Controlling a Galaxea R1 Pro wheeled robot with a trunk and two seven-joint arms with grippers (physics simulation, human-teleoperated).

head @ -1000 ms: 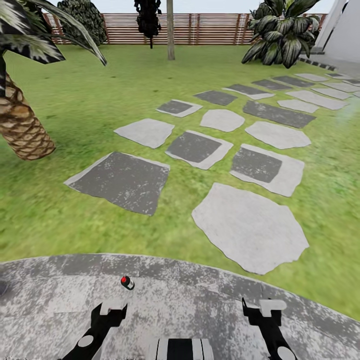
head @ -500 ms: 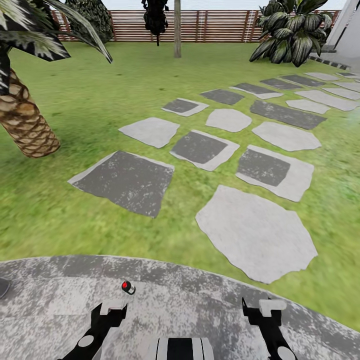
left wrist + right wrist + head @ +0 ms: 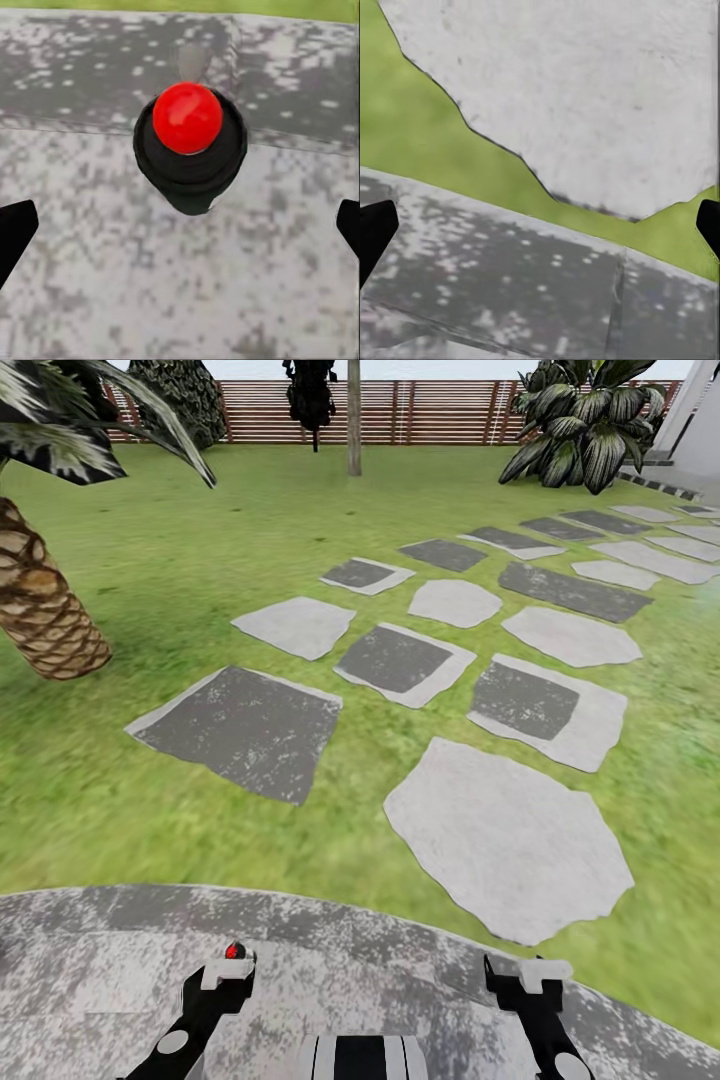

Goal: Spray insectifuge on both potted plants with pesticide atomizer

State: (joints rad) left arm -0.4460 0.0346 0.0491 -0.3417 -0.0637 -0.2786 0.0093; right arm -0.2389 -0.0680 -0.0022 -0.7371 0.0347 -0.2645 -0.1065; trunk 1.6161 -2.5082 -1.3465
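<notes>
**Atomizer on the patio, under the left gripper**

The pesticide atomizer (image 3: 190,150) stands on the mottled grey patio (image 3: 400,970), seen from above in the left wrist view — a red cap on a dark body. In the head view its red top (image 3: 234,950) peeks out just at the left gripper (image 3: 226,972), whose fingers are spread wide and empty. The right gripper (image 3: 530,972) is spread wide too — over the patio edge, lawn (image 3: 200,560) and a pale stepping stone (image 3: 505,840).

A small knobbed object (image 3: 190,146) stands on the patio (image 3: 400,960) before the left hand (image 3: 226,972); lawn (image 3: 200,560) and stepping stones (image 3: 505,840) lie beyond.
</notes>
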